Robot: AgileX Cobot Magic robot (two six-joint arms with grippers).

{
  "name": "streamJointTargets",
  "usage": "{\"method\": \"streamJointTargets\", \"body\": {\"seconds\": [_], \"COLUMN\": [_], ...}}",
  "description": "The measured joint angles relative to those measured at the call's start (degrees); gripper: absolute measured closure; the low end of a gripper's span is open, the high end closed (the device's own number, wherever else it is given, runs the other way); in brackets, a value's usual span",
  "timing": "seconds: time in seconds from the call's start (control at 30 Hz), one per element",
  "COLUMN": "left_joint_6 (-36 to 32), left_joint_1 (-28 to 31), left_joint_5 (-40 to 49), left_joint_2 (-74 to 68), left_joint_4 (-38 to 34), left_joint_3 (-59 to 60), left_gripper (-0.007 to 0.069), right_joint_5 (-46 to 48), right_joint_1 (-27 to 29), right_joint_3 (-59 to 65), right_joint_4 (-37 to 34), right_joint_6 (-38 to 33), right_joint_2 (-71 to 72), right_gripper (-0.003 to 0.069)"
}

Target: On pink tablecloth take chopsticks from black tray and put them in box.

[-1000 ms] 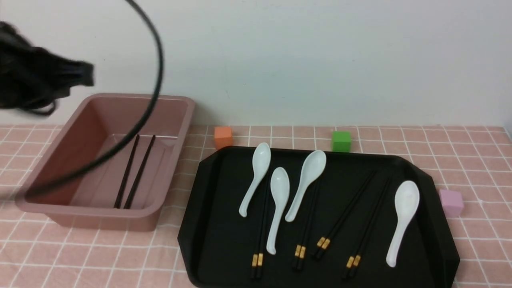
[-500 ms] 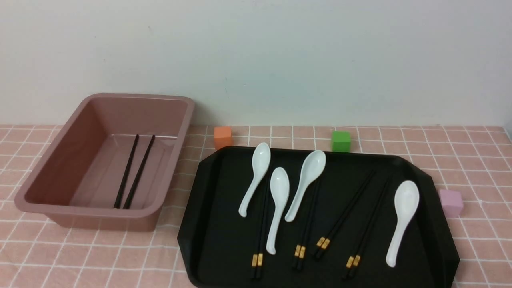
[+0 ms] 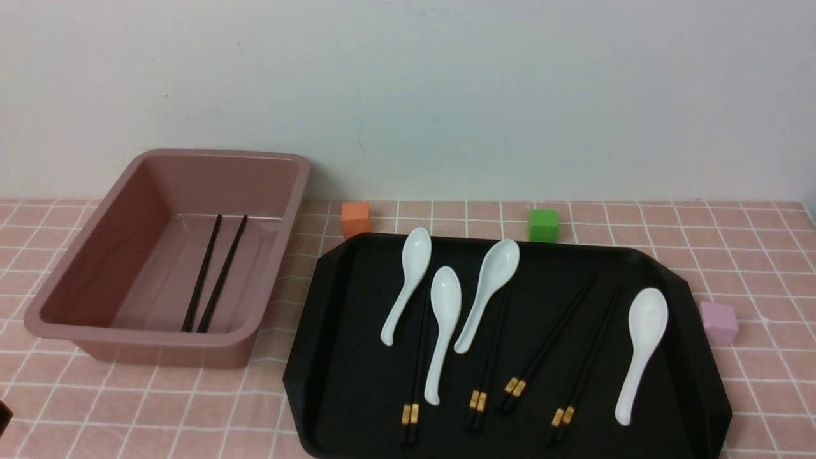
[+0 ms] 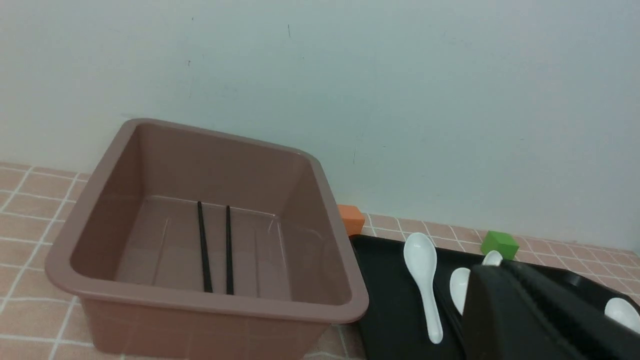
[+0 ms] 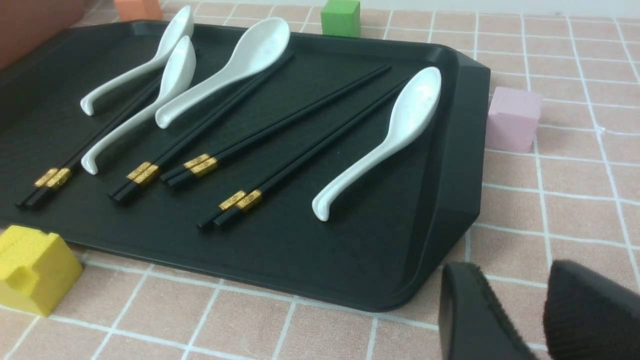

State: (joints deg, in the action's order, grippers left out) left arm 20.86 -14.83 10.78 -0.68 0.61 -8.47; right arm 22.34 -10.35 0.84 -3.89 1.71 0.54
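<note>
The dusty-pink box [image 3: 299,191] stands at the left on the pink tablecloth [image 3: 159,408], with one pair of black chopsticks [image 3: 210,274] lying inside. It also shows in the left wrist view [image 4: 210,302], with that pair [image 4: 215,250]. The black tray [image 3: 357,382] holds several pairs of gold-banded chopsticks [image 3: 548,344] among white spoons [image 3: 641,344]. My left gripper [image 4: 500,272] hangs at the near left, clear of the box and tray, its fingers together and empty. My right gripper [image 5: 510,267] is open and empty over the cloth, off the tray's near right corner [image 5: 440,240].
An orange cube [image 3: 356,218] and a green cube [image 3: 544,225] sit behind the tray. A pale pink cube [image 3: 719,322] sits at its right side. A yellow block [image 5: 35,270] lies in front of the tray. The wall is close behind.
A second ago my left arm and its cable hung over the box at the left. They have left the front view. The chopsticks in the box and on the tray have not moved.
</note>
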Motion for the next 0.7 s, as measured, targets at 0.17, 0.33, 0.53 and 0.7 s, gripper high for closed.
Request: {"method": "streamJointTargets", "body": {"seconds": [0.17,0.33,0.53,0.7], "left_joint_6": [-0.3,-3.7,-5.2,-5.6], "left_joint_1": [0.1,4.9,12.3,13.8], "left_joint_5": [0.1,-0.1,2.1,11.5], "left_joint_2": [0.0,1.2,1.2,1.2], "left_joint_4": [0.2,-1.6,-5.8,-5.7], "left_joint_3": [0.3,3.4,9.6,10.2], "left_gripper": [0.0638,0.0638,0.0638,0.0638], "right_joint_5": [0.0,0.0,0.0,0.0], "right_joint_1": [0.0,0.0,0.0,0.0], "right_joint_3": [0.0,0.0,0.0,0.0], "right_joint_4": [0.0,0.0,0.0,0.0], "right_joint_6": [0.0,0.0,0.0,0.0], "right_joint_2": [0.0,0.0,0.0,0.0], "right_gripper": [0.0419,0.0419,0.0419,0.0419]}}
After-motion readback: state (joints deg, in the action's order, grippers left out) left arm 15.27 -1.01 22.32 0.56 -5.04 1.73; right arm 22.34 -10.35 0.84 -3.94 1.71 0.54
